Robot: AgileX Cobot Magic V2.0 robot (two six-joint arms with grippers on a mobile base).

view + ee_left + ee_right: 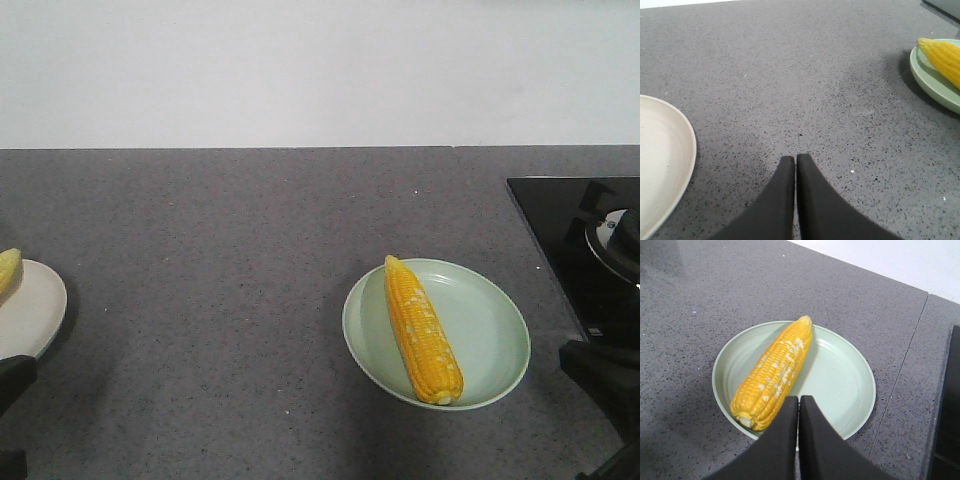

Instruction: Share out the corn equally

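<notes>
Lying diagonally on pale green round plate (500, 330): yellow corn cob (424, 332). Right tool (798, 399) pressed together above plate's near rim; left tool (795, 157) likewise, over grey speckled desk (805, 75). Spread fingers before descending mid-cob.

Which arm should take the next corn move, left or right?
Probably right: its gripper hovers shut at the green plate holding a corn cob. The left gripper sits over bare counter.
</notes>
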